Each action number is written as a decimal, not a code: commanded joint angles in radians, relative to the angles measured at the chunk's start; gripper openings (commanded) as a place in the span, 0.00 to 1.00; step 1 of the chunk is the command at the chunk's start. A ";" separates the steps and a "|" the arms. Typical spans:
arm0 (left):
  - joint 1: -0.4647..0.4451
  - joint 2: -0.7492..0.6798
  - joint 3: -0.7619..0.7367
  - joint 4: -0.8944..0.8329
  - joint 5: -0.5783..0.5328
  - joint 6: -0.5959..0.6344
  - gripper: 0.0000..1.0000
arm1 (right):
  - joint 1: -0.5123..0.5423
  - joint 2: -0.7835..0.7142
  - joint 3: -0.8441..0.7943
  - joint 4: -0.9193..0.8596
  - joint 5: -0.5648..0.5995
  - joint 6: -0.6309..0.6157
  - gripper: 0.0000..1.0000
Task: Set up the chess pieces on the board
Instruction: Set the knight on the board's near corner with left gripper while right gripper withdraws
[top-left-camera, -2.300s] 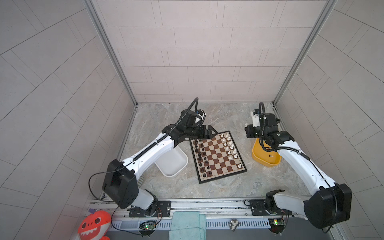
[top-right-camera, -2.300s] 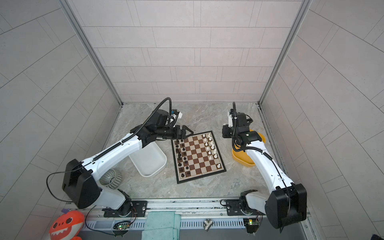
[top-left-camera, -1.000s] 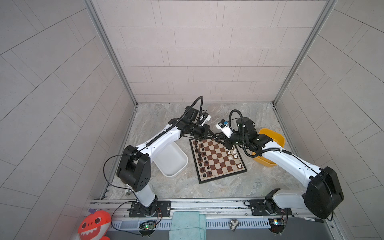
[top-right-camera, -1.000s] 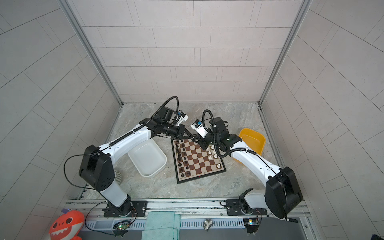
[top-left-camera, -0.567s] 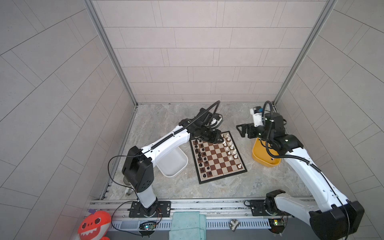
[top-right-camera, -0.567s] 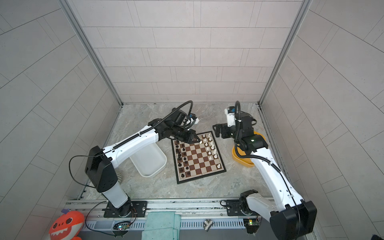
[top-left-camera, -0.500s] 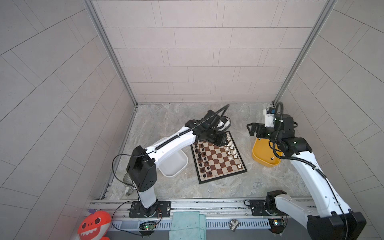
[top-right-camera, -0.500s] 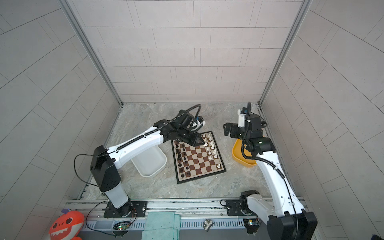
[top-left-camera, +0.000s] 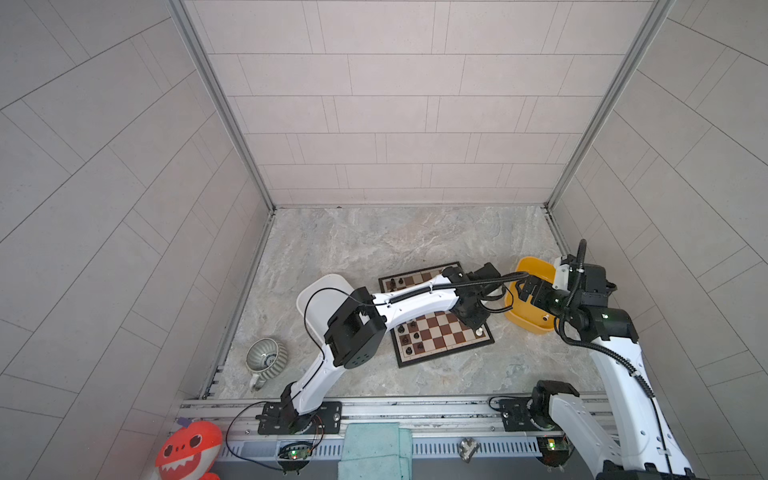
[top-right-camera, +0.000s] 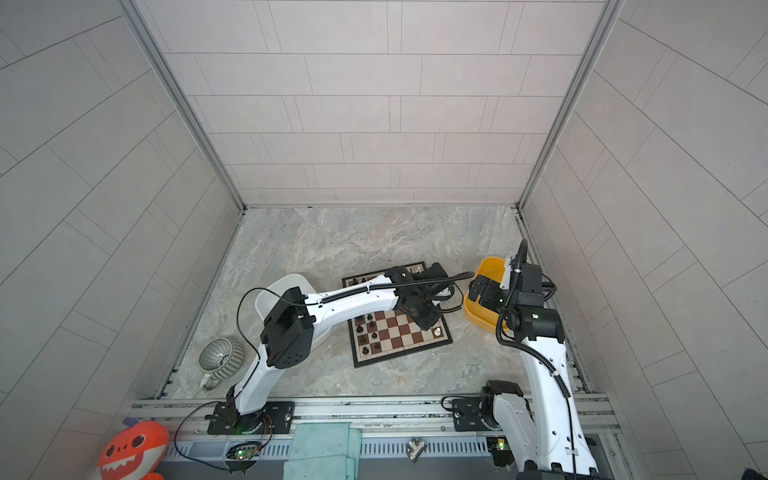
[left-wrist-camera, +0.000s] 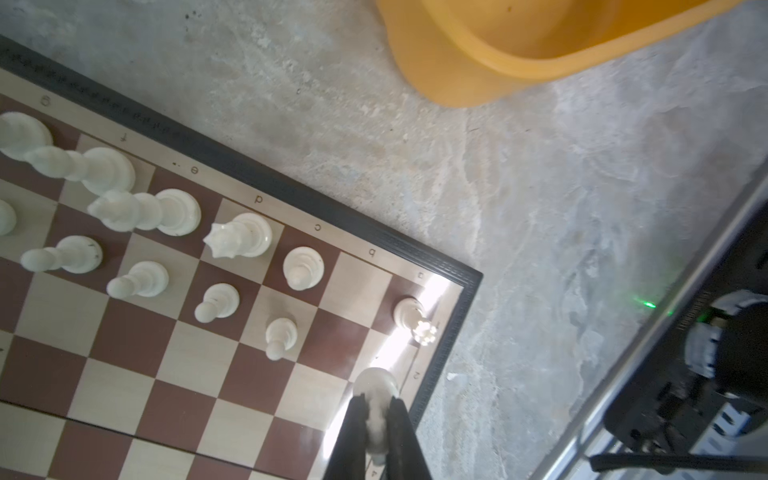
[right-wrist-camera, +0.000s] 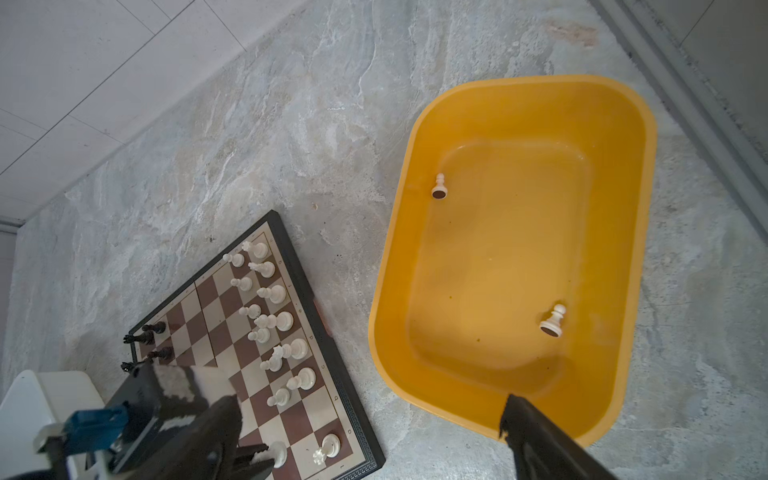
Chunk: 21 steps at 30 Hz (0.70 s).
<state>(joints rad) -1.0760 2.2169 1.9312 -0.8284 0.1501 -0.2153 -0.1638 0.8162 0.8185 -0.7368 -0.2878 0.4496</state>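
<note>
A: Now that our left gripper (left-wrist-camera: 376, 419) has swung across to the near corner of the board (left-wrist-camera: 137, 332), we pinch a white pawn (left-wrist-camera: 375, 384) over the edge square beside the corner rook (left-wrist-camera: 409, 318).
B: Beyond it, our right gripper (right-wrist-camera: 370, 411), shut over the board a second ago, hangs spread wide above the yellow tub (right-wrist-camera: 623, 124).
A: So we judge one piece delivered, this pawn about to be released, and two spare pawns (right-wrist-camera: 552, 321) waiting in the tub.
</note>
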 joint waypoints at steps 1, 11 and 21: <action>-0.007 0.028 0.054 -0.036 -0.038 0.014 0.00 | 0.004 -0.016 -0.005 -0.003 0.003 0.007 0.99; -0.019 0.104 0.113 -0.041 -0.025 0.005 0.00 | 0.015 -0.018 0.005 -0.016 0.029 -0.008 0.99; -0.020 0.160 0.160 -0.062 -0.035 0.001 0.06 | 0.021 -0.020 0.018 -0.035 0.053 -0.018 0.99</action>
<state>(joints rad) -1.0897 2.3535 2.0525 -0.8536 0.1287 -0.2123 -0.1505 0.8093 0.8116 -0.7513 -0.2607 0.4431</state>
